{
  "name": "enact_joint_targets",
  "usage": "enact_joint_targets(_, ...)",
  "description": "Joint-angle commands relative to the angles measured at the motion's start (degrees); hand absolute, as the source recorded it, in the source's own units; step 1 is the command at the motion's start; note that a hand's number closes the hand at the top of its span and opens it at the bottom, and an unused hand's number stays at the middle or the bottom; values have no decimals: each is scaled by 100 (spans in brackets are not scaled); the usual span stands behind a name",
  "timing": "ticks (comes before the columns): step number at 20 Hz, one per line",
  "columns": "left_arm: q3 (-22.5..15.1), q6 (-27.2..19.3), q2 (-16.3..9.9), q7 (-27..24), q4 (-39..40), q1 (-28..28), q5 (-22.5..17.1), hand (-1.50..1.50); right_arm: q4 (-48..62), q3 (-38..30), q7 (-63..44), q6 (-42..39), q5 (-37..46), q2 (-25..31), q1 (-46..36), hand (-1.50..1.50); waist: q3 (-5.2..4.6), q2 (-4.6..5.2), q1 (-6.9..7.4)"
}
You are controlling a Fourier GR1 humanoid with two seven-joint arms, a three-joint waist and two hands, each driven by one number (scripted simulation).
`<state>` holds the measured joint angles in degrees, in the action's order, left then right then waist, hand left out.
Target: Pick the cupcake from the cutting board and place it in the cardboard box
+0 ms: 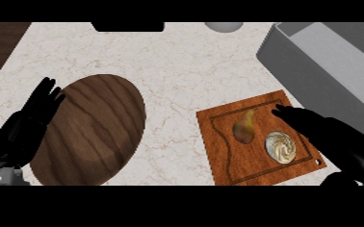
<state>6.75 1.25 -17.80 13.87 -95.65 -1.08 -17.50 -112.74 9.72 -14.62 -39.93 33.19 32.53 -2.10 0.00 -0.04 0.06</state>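
Over the cutting board (241,168), the right hand (316,125) hovers with fingers straight, beside the cupcake (281,146), holding nothing.

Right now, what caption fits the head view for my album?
Right hand reaches over the board beside the cupcake and pear; box waits behind.

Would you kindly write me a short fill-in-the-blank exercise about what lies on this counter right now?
1. The white-frosted cupcake sits on the rectangular reddish wooden cutting board, beside a yellow-green ____.
2. The oval dark wooden board lies to the ____ of the cutting board.
3. The black right hand hovers over the cutting board, its fingers ____.
4. The grey open box stands at the counter's far ____ corner.

Missing words: pear; left; straight; right
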Motion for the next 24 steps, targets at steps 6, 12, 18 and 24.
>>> enact_joint_targets(6,465,363,-103,126,34,61,-149,0,266,100,-13,-138,699,-435,7,-150,0,-1,8)
enact_joint_targets(12,322,344,191,201,-191,-65,69,0,398,38,-85,-421,988,-727,-282,-150,0,-1,11)
enact_joint_targets(18,249,389,366,23,41,7,376,0,1259,-6,700,28,1509,-662,-265,-150,1,4,9)
enact_joint_targets(24,448,329,299,619,-567,-67,244,0,1063,113,524,-271,1755,-844,-205,-150,1,-2,14)
